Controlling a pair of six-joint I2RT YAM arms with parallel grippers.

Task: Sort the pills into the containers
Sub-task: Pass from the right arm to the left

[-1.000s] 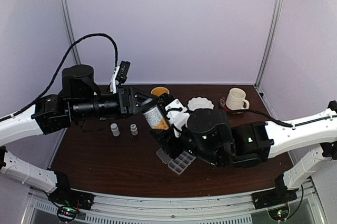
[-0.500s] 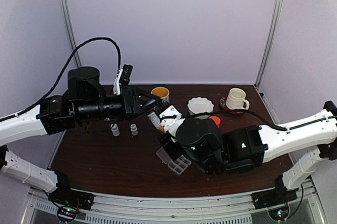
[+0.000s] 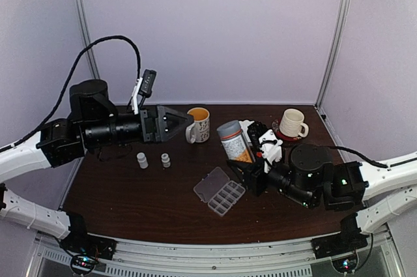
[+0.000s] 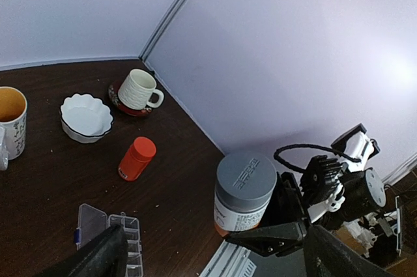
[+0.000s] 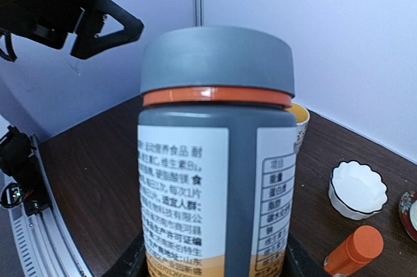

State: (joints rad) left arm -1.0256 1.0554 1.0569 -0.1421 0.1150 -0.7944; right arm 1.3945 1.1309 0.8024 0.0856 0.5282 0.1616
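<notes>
Near the front middle of the desk [image 3: 130, 199], the clear pill box [image 3: 225, 197] lies flat with a lid [image 3: 210, 186] folded open on its left side. Its small compartments show in two rows. Whether any pills lie in them is too fine to make out.

Just right of the box, the right jaws are closed on the lower body of a big bottle [image 3: 232, 140]. The bottle stands cap up and leans slightly. It has a grey cap [image 5: 217, 58], an orange ring under the cap and a printed white label. I cannot tell whether its base touches the desk.

Over the back left of the desk, the left jaws are spread wide and hold nothing. Their tips point toward a mug with a yellow inside [image 3: 199, 124]. Two small white bottles [image 3: 141, 160] stand side by side on the desk in front of them.

At the back right, a white mug [image 3: 292, 122] sits on a red coaster. A white scalloped bowl [image 4: 86, 117] sits beside it. An orange bottle [image 4: 137, 158] is on the desk between that bowl and the pill box.
</notes>
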